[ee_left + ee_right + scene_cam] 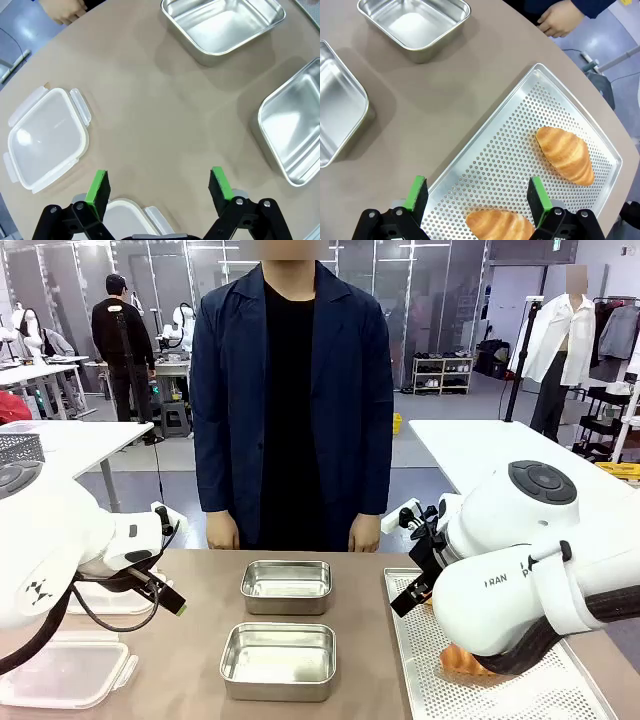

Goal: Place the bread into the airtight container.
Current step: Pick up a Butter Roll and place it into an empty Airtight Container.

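In the front view, two steel containers stand lidless at mid-table, the far container (286,586) in front of the person and the near container (278,660) closer to the robot. A perforated tray (520,690) lies on the right. On it, a croissant (462,660) peeks out from under the right arm. A clear lid (60,672) lies at bottom left. From here I cannot tell how either gripper's jaws stand.

In the left wrist view, the left gripper (159,187) hangs over bare table with its jaws spread wide, gripping and touching nothing. A lid rests to one side and a second lid (125,215) lies below the fingers.

In the right wrist view, the right gripper (477,195) hovers above the tray with its jaws wide open and nothing in them. The lower croissant (497,225) lies on the tray beneath the gap, and the upper croissant (566,154) lies farther along the tray. The person's hand (562,17) hangs at the table's edge.
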Motion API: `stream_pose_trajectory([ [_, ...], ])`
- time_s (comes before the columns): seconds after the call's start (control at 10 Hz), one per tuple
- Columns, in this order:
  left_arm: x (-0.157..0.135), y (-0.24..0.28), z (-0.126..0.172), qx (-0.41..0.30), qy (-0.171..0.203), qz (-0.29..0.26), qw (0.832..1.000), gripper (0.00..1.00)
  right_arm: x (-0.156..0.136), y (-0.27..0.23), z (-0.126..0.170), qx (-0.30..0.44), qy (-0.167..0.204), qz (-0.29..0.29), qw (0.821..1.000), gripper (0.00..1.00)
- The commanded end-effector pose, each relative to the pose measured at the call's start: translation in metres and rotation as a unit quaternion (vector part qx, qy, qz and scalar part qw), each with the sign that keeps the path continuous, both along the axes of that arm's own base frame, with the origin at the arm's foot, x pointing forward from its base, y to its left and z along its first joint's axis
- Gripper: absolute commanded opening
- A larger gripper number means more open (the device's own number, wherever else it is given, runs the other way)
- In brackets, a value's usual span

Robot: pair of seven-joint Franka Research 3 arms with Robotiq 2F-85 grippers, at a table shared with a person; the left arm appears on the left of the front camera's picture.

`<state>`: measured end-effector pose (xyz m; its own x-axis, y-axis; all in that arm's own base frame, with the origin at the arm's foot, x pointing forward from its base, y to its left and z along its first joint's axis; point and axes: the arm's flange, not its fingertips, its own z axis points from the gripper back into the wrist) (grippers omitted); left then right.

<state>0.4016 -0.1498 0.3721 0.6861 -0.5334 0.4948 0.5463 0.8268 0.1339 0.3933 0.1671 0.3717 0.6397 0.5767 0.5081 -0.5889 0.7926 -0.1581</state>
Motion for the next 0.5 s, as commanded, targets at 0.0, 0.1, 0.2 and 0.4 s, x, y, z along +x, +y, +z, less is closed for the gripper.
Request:
stream_pose_trajectory([
  [0.0, -0.0001, -0.0002, 0.0000, 0.000, 0.000, 0.000, 1.000, 1.00, 0.0000, 0.0000, 0.0000, 0.000, 0.000, 0.000, 1.000, 1.00],
  [0.1, -0.0001, -0.0002, 0.0000, 0.000, 0.000, 0.000, 1.000, 1.00, 0.0000, 0.0000, 0.0000, 0.000, 0.000, 0.000, 1.000, 1.00],
  [0.2, -0.0001, -0.0002, 0.0000, 0.000, 0.000, 0.000, 1.000, 1.00, 0.0000, 0.0000, 0.0000, 0.000, 0.000, 0.000, 1.000, 1.00],
  [0.4, -0.0001, -0.0002, 0.0000, 0.000, 0.000, 0.000, 1.000, 1.00, 0.0000, 0.0000, 0.0000, 0.000, 0.000, 0.000, 1.000, 1.00],
])
